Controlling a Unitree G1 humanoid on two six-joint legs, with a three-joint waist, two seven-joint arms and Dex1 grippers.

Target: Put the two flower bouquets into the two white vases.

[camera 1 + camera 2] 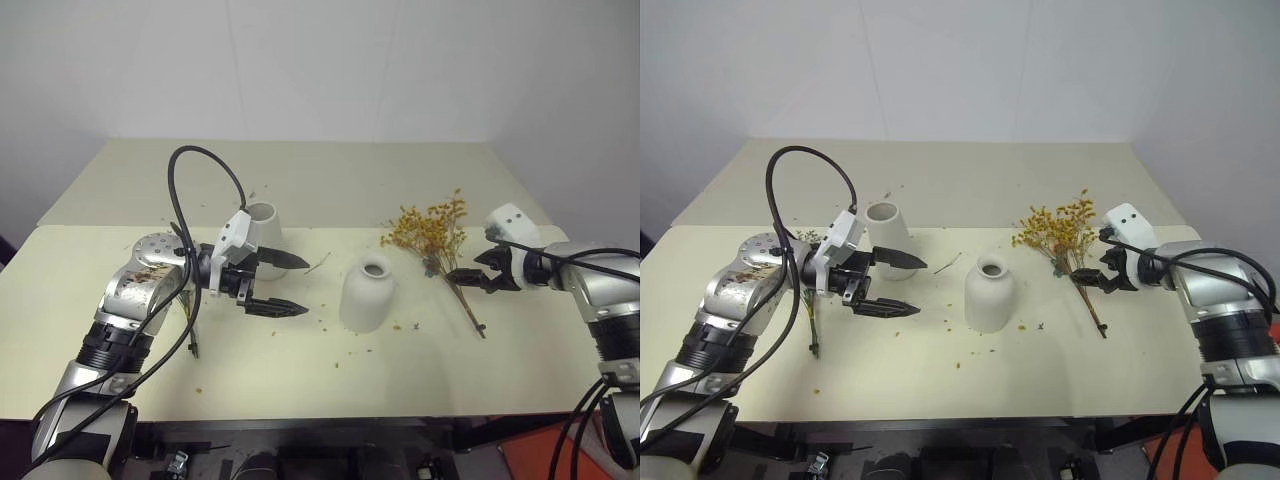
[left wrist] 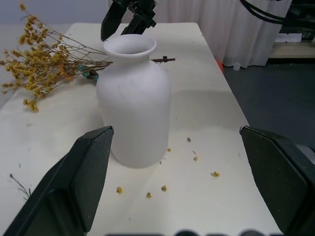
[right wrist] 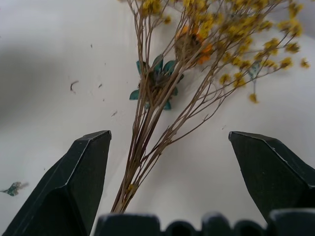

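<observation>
Yellow bouquet (image 1: 1065, 228) lies between the spread right pincer (image 1: 1093, 278); left pincer (image 1: 894, 285) gapes, empty.

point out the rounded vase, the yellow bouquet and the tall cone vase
rounded vase (image 1: 366, 296), left eye view, middle of its body
yellow bouquet (image 1: 432, 228), left eye view, its blossom head
tall cone vase (image 1: 885, 226), right eye view, upper wall below the rim

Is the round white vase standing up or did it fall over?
Standing up. The round vase rests on its base on the table, mouth pointing upward.
</observation>
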